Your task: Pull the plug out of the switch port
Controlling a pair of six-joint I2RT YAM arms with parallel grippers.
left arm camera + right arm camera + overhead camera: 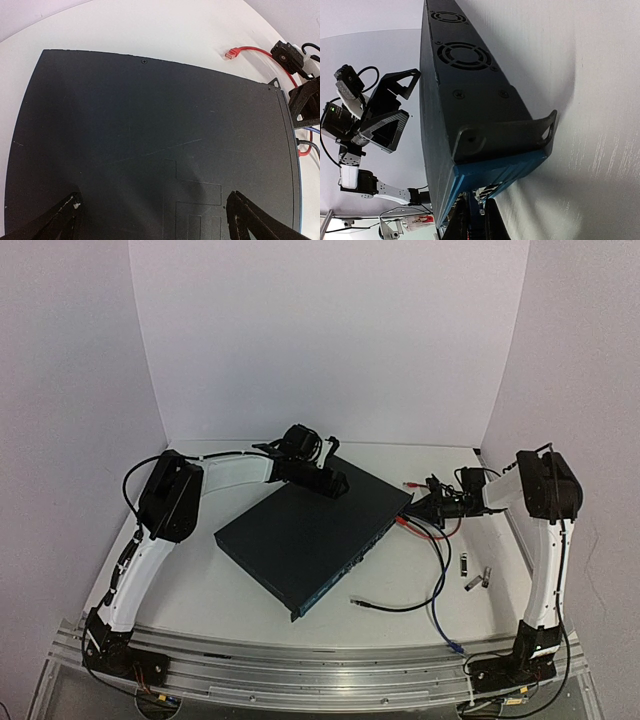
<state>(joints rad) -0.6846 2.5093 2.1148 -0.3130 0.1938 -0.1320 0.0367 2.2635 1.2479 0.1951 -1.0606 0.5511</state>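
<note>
The switch [300, 535] is a flat dark box lying diagonally mid-table, its socket face toward the front right. My left gripper [328, 480] is open and empty, resting over the switch's far corner; in the left wrist view its fingers [250, 220] spread wide above the switch top [150, 125]. My right gripper [415, 512] is at the right end of the socket face. In the right wrist view its fingers [495, 222] are shut on a blue plug [476, 220] at the switch's blue front edge [495, 170]. The port itself is hidden.
Red, blue and black cables [438, 570] trail from the socket face toward the front right. A loose red plug [230, 53] lies beside the switch's far right corner. Small metal connectors [465, 565] lie at the right. White walls stand close behind and beside.
</note>
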